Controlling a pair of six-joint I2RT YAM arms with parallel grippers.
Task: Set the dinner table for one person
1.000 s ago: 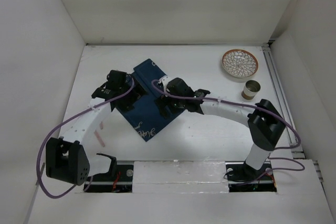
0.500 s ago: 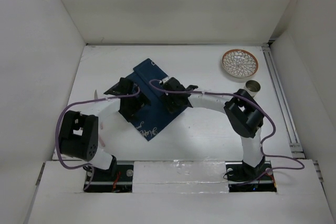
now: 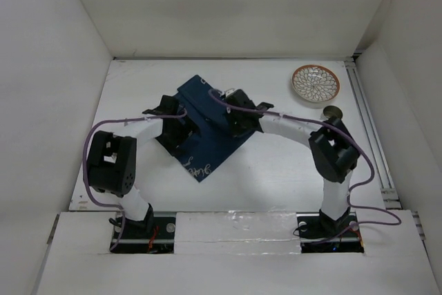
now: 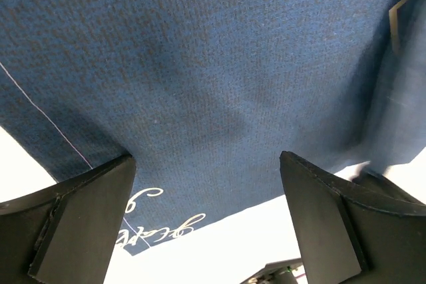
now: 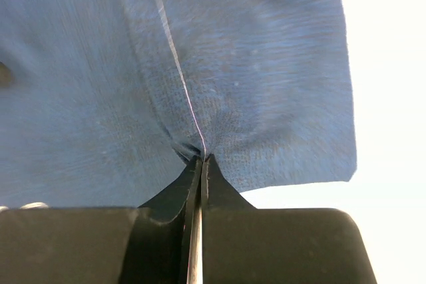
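Flagging slip risk: right end effector (image 5: 200, 161) is clamped tight on a small pucker of the navy placemat (image 5: 253, 64), right on the stitched seam near a corner. It's a thin bite, so any pull or drag could slip the cloth out, or bunch it up instead of shifting the whole mat. Left end effector (image 4: 206, 164) hangs wide apart over the mat's other side near the scripted edge, holding nothing; can't tell if its tips touch the cloth. With only one side gripped, a move by the right arm would likely pivot or fold the mat rather than square it up. Placemat lies skewed, one corner toward the arm bases, left of centre on the white tabletop (image 3: 276, 170), which spans the whole workspace under both arms. Plate (image 3: 315, 83) and cup (image 3: 333, 110) sit far right, and the cup is just beside the right arm's elbow. A wide swing there could knock it.
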